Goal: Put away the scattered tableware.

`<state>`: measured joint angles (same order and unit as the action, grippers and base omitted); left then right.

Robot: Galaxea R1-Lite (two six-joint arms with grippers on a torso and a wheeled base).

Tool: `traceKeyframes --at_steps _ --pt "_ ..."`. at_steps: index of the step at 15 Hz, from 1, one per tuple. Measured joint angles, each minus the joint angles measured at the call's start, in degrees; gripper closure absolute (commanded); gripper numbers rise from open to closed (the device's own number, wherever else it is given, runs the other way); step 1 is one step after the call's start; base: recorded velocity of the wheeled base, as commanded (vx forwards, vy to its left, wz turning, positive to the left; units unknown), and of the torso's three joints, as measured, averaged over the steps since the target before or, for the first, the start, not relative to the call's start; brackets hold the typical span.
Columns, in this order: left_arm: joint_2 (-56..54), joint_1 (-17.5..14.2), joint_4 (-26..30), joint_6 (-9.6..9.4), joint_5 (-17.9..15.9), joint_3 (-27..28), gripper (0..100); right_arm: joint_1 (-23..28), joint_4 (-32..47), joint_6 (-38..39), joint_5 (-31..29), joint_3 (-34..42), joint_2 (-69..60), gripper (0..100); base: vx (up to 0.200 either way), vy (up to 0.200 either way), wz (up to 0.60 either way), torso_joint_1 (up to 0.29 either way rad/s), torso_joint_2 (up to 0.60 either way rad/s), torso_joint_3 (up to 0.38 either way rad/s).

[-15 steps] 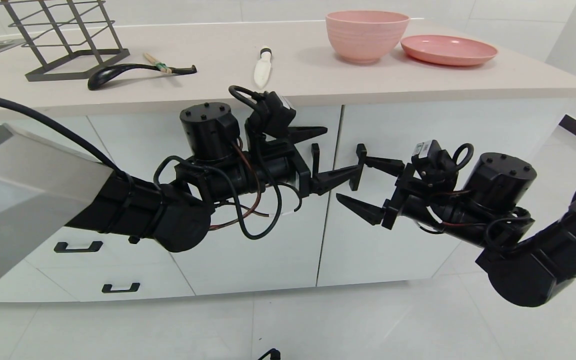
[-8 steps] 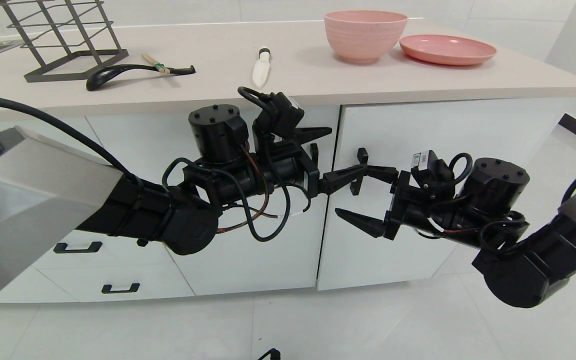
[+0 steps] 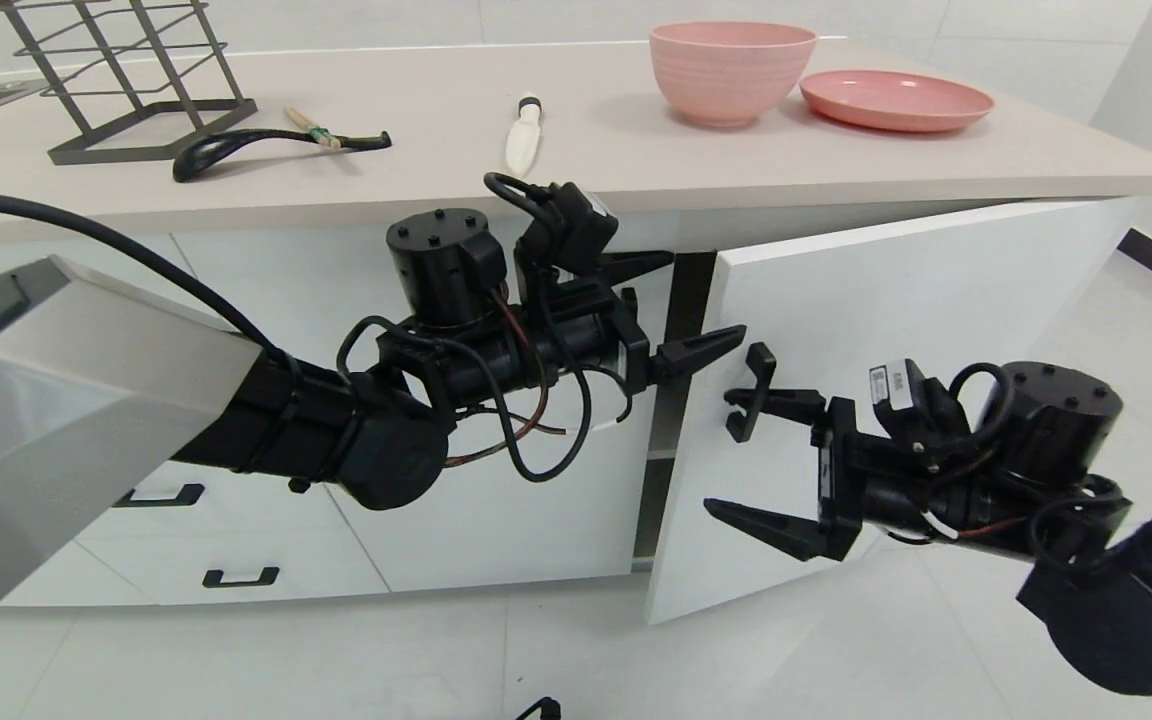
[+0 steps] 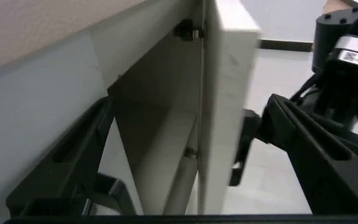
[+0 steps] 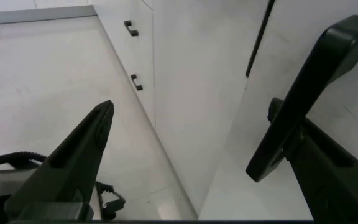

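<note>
Since the earlier frames the white cabinet door [image 3: 886, 340] on the right has swung from shut to partly open, hinged at its right side. The right gripper [image 3: 733, 450] has come down and toward the camera with it. That gripper is spread wide, its upper finger at the door's outer face near the free edge; whether it presses there I cannot tell. The left gripper [image 3: 708, 296] is also wide apart. In the left wrist view the door's free edge stands between its two fingers, ungripped.

All the tableware lies on the beige countertop [image 3: 586, 170]. A round pink bowl [image 3: 733, 70] stands upright, mouth up, toward the back right. A flat pink plate [image 3: 911, 100] lies just beside it on the right, part of its rim hidden behind the bowl, so contact is unclear. A slim white utensil [image 3: 526, 135] lies with its long axis running front to back, dark-banded end to the rear. A black ladle [image 3: 236, 148] lies roughly along the counter's front edge, cup to the left by the dark wire rack [image 3: 126, 85], handle pointing right. A short wooden stick with a green band [image 3: 313, 126] lies slantwise, its nearer end at that handle.

The picture edge cuts off the rack's top. The cabinet's inside is a dark slit in the head view. The left wrist view shows a pale inner wall and hinges [image 4: 188, 30], with the contents indistinct.
</note>
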<state>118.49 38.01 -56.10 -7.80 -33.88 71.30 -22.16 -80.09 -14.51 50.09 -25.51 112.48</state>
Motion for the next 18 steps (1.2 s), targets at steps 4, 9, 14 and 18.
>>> traceKeyframes --at_steps 4,9,14,18 --pt "1.4 6.3 -4.5 0.17 -2.5 0.2 0 0.2 0.7 -0.3 -0.1 2.7 -2.8 0 0.0 0.0 0.0 0.0 0.0 0.0" --pt "2.2 10.6 -5.6 0.74 -1.1 -0.8 0 4.4 1.5 -0.6 0.5 2.6 -3.6 0 0.0 0.0 0.0 0.0 0.0 0.0" --pt "2.2 11.7 -8.9 4.22 4.4 -2.9 0 12.5 0.8 -1.0 -0.4 3.9 -5.5 0 0.0 0.0 0.0 0.0 0.0 0.0" --pt "2.3 12.2 -10.0 8.27 7.7 -4.1 0 14.6 0.4 -1.1 -1.0 9.8 -11.3 0 0.0 0.0 0.0 0.0 0.0 0.0"
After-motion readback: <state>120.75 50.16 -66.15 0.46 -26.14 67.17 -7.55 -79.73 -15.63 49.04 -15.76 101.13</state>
